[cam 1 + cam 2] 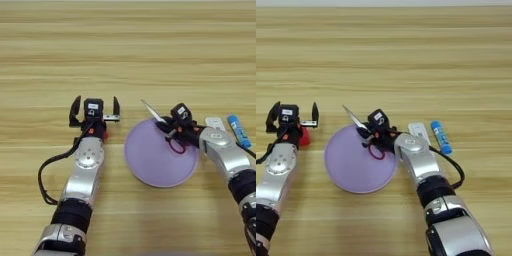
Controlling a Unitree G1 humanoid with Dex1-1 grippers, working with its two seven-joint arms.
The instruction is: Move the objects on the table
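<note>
Starting at the left, our left end effector [95, 109] is held above the surface [130, 50] with its two black fingers spread wide and nothing between them; the small red block [304, 137] sits just beside its wrist, more visible in the right eye view, tucked against the arm. Next comes the lilac plate [150, 167], lying flat near the middle. Over its upper right rim, our right end effector [176, 125] is clamped on the scissors [156, 116], whose metal blades point up and left beyond the rim while a dark purple-red handle loop hangs over the plate. We judge that we are either setting the scissors onto the plate or lifting them off. The hold looks to be near the pivot, so the scissors could swivel or slip, and the blade tip could catch the rim and shove the plate. Further right lies a small white item [215, 121], which we cannot identify, and beyond it the blue glue stick [239, 131], just beside our right forearm; a careless sweep of that arm could roll it away. The left arm, likewise, could nudge the red block if it moves down.
</note>
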